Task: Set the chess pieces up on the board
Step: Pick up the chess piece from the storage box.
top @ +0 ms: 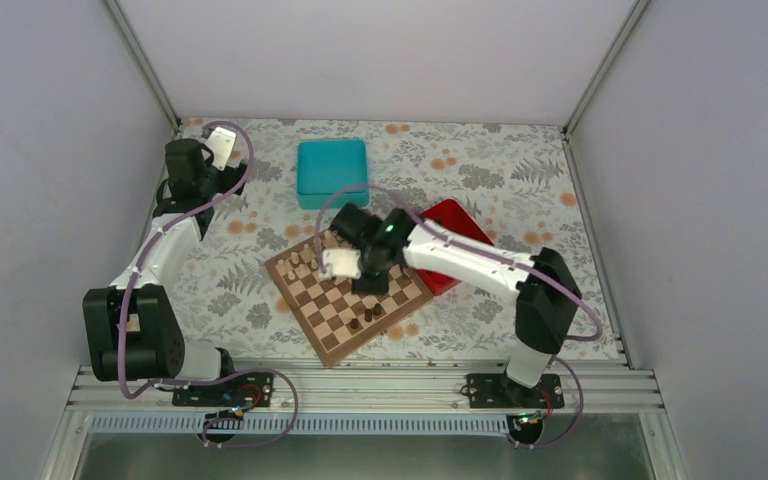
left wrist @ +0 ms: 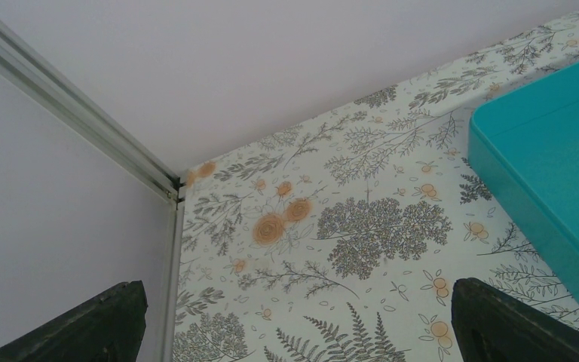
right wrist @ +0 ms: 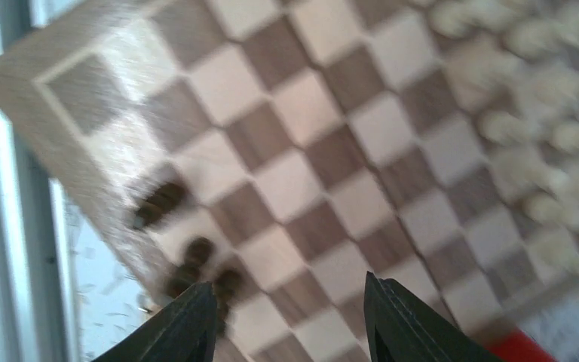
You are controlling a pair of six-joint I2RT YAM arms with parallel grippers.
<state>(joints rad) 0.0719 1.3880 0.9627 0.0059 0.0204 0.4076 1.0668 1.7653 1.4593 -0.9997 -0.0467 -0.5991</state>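
Your right gripper (right wrist: 285,294): jaws spread, empty, over the board (right wrist: 286,181).
Chess pieces (right wrist: 196,253): just outside one finger.
Your left gripper (left wrist: 294,320): spread, empty.

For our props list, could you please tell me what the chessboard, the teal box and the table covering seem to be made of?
The chessboard looks like wood, smooth and low-sheen: grain streaks run through its tan and brown squares. The teal box is probably moulded plastic: even colour, rounded corners, matt surface. The table covering seems flower-printed cloth or vinyl; which is unclear.
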